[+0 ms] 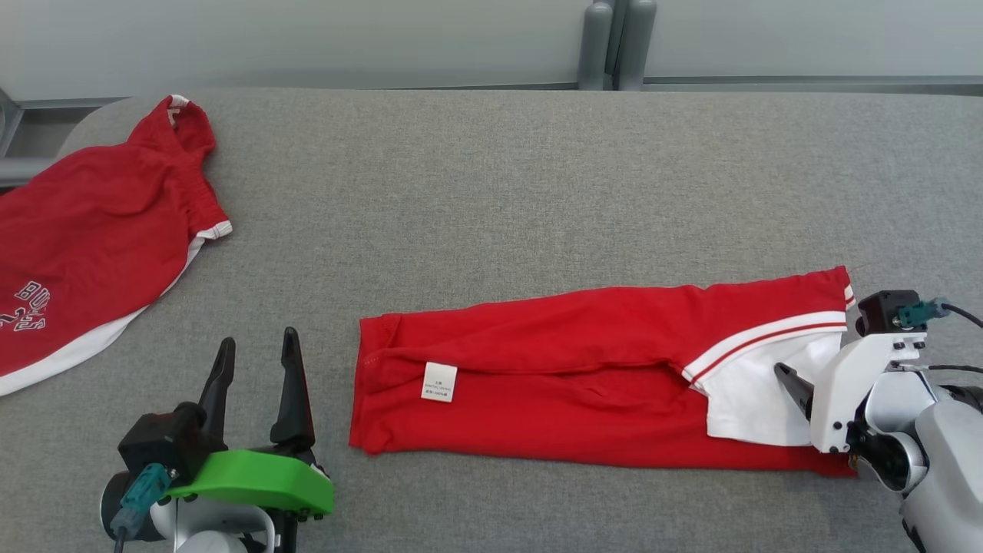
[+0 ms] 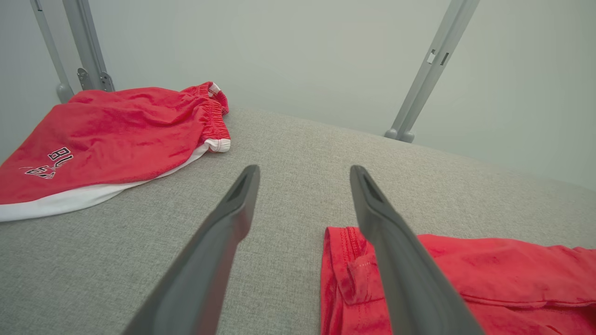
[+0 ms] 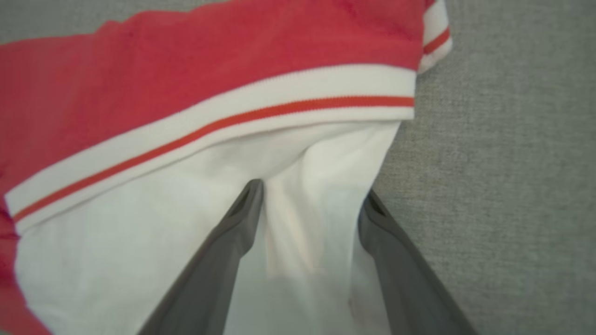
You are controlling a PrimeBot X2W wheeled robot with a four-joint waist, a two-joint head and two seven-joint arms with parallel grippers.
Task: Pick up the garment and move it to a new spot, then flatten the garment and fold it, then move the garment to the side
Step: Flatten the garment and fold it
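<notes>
The red garment (image 1: 584, 369) lies as a long folded strip across the lower centre and right of the head view, on the grey cloth-covered table (image 1: 491, 169), with its white striped end at the right. The right gripper (image 3: 309, 190) is released, its fingers straddling a ridge of white cloth there. The left gripper (image 1: 259, 342), also released, sits just left of the hem end near the care label (image 1: 439, 382). The next fold likely runs end to end: pinch every layer before lifting, keep the far end flat, and avoid the red shorts (image 1: 100, 238) at upper left.
</notes>
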